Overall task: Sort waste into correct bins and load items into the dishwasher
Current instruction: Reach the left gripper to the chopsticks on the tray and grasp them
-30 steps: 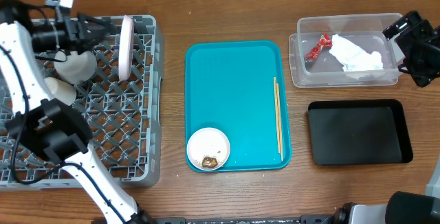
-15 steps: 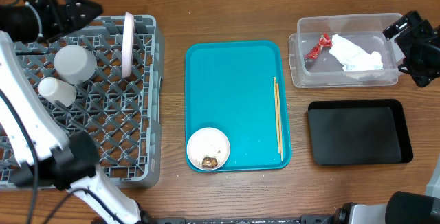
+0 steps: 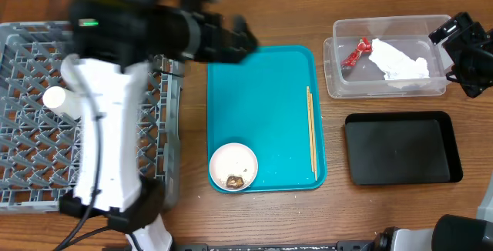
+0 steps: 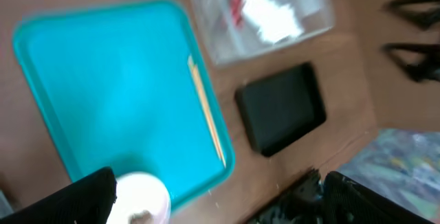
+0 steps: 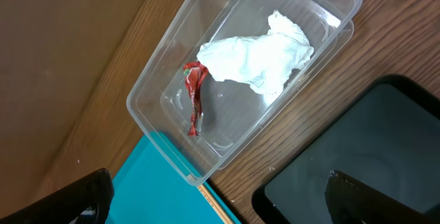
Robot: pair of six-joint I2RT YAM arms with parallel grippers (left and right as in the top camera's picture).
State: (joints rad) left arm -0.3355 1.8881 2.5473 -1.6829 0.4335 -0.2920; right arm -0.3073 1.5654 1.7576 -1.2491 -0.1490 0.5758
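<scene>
Overhead view, near edge first: 1 small white bowl (image 3: 233, 158) sits in the near-left corner of the teal tray (image 3: 262, 89), with a brown food scrap (image 3: 235, 181) inside it. The chopsticks (image 3: 311, 133) lie along the teal tray's right side, their long axis running near to far, parallel to its long edge. To the right, the black tray (image 3: 400, 148) lies flat with its long axis left to right.

Beyond it, the clear tub (image 3: 339, 85) lies the same way. It holds the red wrapper (image 3: 356, 52) at its left end, long axis slanting from near-left to far-right. The white napkin (image 3: 399, 60) lies just beside the wrapper.

At the left stands the dish rack (image 3: 31, 151). A white cup (image 3: 58, 98) is in it, partly hidden by the left arm (image 3: 104, 128); which way it points cannot be told.

The left gripper (image 3: 248, 38), blurred, is above the teal tray's far-left corner, well apart from the bowl. The left wrist view shows its 2 fingers (image 4: 89, 196) spread wide, with nothing between them. The right gripper (image 5: 220, 179) is at the tub's right end, jaws released and empty. In the right wrist view, the tub, wrapper and napkin lie beyond its fingers, not touching them.
</scene>
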